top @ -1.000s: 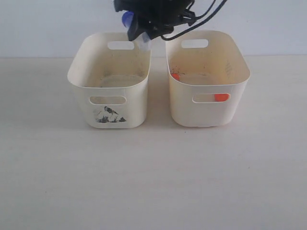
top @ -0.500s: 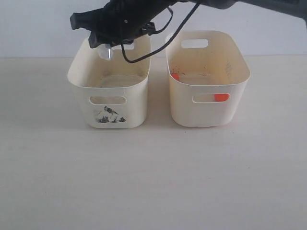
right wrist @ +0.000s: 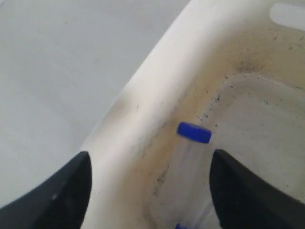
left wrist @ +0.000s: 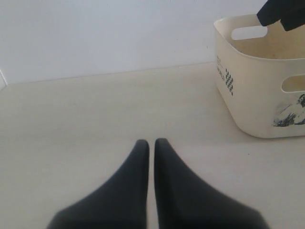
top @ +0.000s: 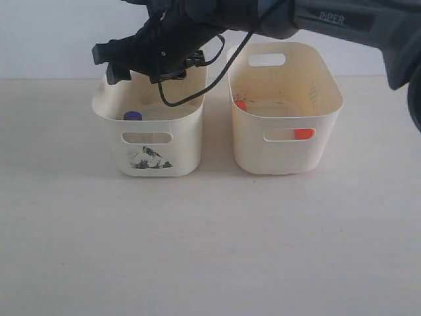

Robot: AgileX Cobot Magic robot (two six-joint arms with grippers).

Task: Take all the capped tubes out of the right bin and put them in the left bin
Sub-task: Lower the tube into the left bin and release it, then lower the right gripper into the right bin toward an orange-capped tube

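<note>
Right tool [right wrist: 150,160], fingers spread wide and empty, hovers over the left bin [top: 105,105], where a blue-capped tube [top: 133,116] lies inside. Orange caps [top: 303,133] wait in the right bin [top: 289,155]. Left tool [left wrist: 151,143], pinched narrow, idles over the tabletop [left wrist: 71,109].

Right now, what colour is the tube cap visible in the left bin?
Dark blue; the cap shows best in the right wrist view.
</note>
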